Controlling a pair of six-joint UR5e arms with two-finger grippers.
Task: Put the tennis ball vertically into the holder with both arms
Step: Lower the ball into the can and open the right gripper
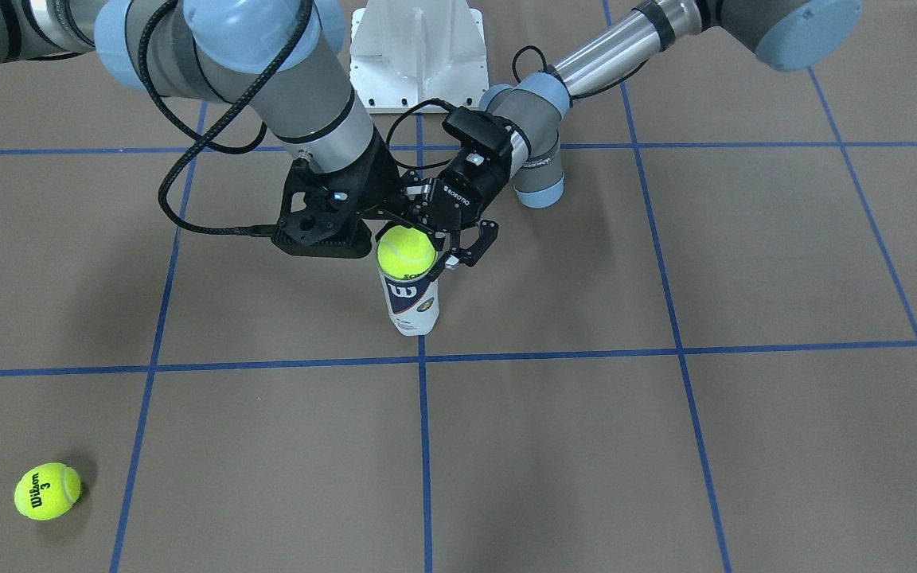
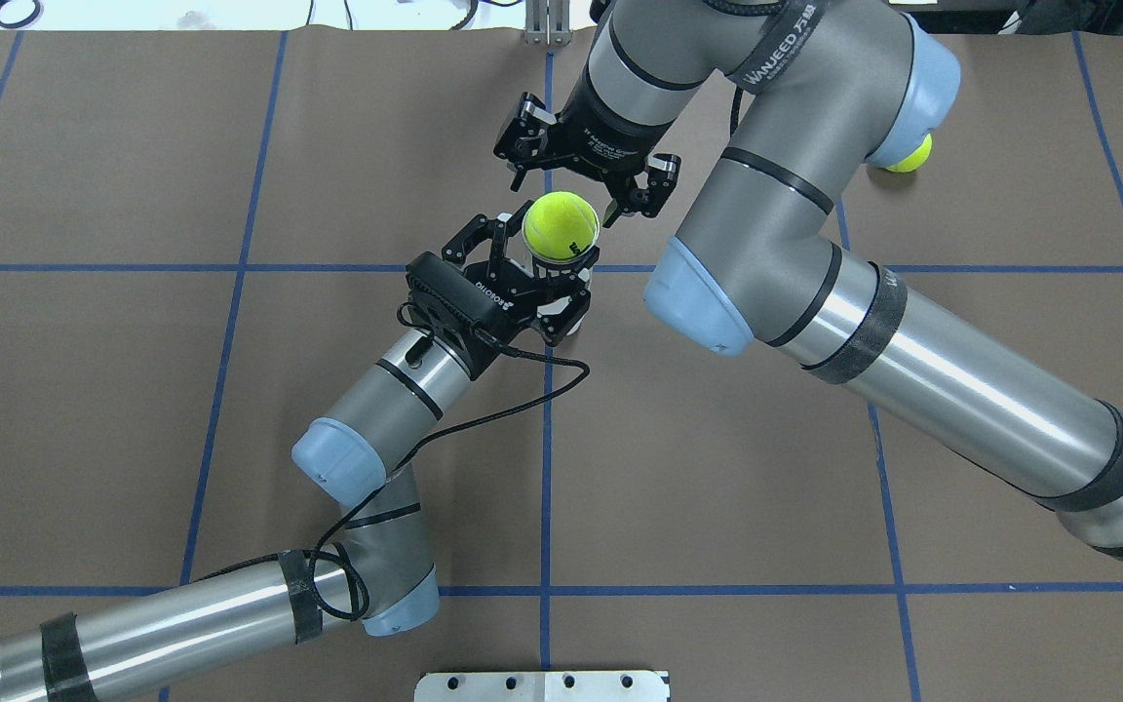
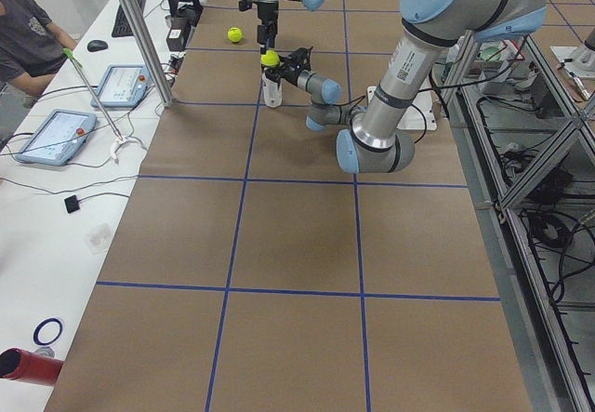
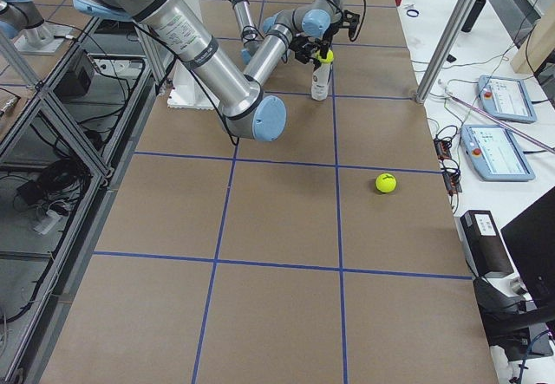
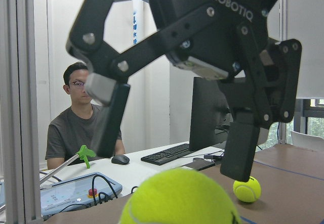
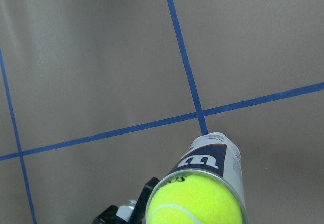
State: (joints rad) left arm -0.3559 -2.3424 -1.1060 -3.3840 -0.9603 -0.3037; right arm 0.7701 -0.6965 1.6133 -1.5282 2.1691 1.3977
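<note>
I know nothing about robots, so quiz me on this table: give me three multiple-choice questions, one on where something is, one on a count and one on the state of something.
1. Where is the tennis ball near the middle of the table?
A. Rolling free on the brown surface
B. In the open top of the holder
C. Inside a drawer

2. How many tennis balls show in all?
A. One
B. Four
C. Two

3. How is the holder placed?
A. Upright on the table
B. Lying on its side
C. Hanging upside down in the air

Answers:
1 B: the ball fills the holder's mouth, with its top showing.
2 C: there is that one plus a loose ball lying apart on the table.
3 A: the holder's base rests on the table and its mouth points up.
</note>
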